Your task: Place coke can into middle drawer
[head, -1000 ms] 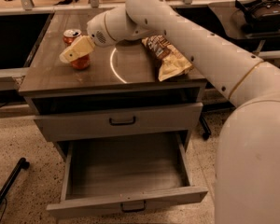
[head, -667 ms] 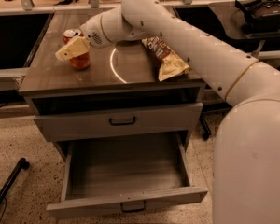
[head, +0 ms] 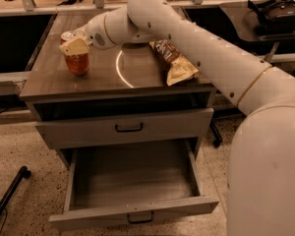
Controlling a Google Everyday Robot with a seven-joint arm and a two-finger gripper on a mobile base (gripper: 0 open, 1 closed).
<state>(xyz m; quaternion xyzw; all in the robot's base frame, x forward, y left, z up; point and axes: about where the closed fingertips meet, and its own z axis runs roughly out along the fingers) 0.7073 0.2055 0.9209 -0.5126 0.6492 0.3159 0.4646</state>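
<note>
The coke can [head: 76, 63], red-orange with a silver top, stands upright at the left of the cabinet top [head: 137, 75]. My gripper [head: 73, 45] is at the can's upper part, with a cream part of it across the front of the can near its rim. The can's base rests on the cabinet top. The middle drawer [head: 132, 213], the lower of the two handled drawers, is pulled fully out below and nothing lies in it. My arm reaches in from the right, over the cabinet top.
A yellow-brown chip bag [head: 174, 60] lies at the right of the cabinet top. The upper drawer [head: 129, 127] is closed. A black headset [head: 278, 11] lies on a dark table at the back right. A black leg [head: 7, 198] lies on the floor at the left.
My gripper has shifted slightly left at the can's top. The can seems to have shifted a little left with it. The drawers have not moved.
</note>
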